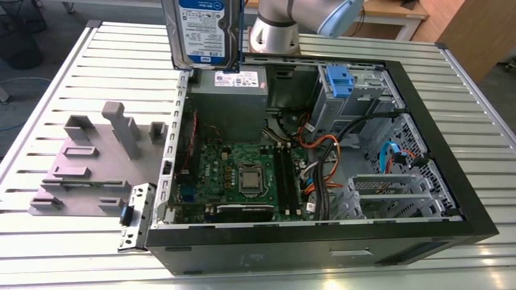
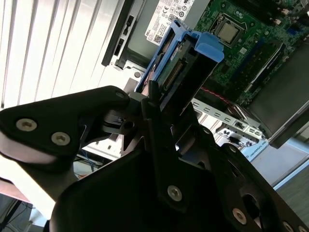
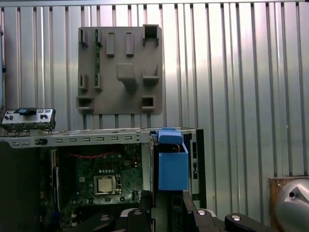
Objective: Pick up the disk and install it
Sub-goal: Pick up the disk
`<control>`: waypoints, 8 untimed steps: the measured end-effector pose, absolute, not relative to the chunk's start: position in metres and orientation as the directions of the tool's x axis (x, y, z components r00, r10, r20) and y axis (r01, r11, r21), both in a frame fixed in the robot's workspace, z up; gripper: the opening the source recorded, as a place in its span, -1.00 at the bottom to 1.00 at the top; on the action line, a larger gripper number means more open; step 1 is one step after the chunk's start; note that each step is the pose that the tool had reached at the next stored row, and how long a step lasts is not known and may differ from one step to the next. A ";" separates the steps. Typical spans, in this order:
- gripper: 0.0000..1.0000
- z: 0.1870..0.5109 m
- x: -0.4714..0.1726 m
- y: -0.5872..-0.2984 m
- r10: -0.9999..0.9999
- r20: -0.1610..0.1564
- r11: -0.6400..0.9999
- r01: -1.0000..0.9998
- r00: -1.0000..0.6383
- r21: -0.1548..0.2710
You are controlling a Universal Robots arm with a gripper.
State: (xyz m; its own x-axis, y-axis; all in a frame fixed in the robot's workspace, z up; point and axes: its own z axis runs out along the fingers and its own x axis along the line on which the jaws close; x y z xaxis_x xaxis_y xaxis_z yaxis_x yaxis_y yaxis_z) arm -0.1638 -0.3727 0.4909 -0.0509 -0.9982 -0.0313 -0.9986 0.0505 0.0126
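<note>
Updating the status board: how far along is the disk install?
Done: pickup. The flat silver metal disk with blue plastic side rails is off the ribbed metal table, upright over an edge of the open black computer case. In hand: the end effector grips it by one end. Left: the install; it sits in no bay yet.

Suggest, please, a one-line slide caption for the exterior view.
The disk, held on edge, hangs above the open computer case, near its grey power supply.

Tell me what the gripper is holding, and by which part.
The gripper is shut on the disk, clamping its upper end; the rest hangs upright above the open computer case.
</note>
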 end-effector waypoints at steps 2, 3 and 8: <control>-0.31 0.491 -0.162 -0.373 -0.998 -0.031 0.051 -0.999 -0.051 0.013; -0.31 0.491 -0.161 -0.373 -0.998 -0.031 0.051 -0.999 -0.051 0.013; -0.31 0.491 -0.160 -0.373 -0.998 -0.031 0.051 -0.999 -0.051 0.013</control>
State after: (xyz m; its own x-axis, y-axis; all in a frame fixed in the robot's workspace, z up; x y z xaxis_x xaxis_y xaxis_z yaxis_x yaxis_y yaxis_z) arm -0.1596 -0.3727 0.4908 -0.0510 -0.9982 -0.0313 -0.9986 0.0506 0.0126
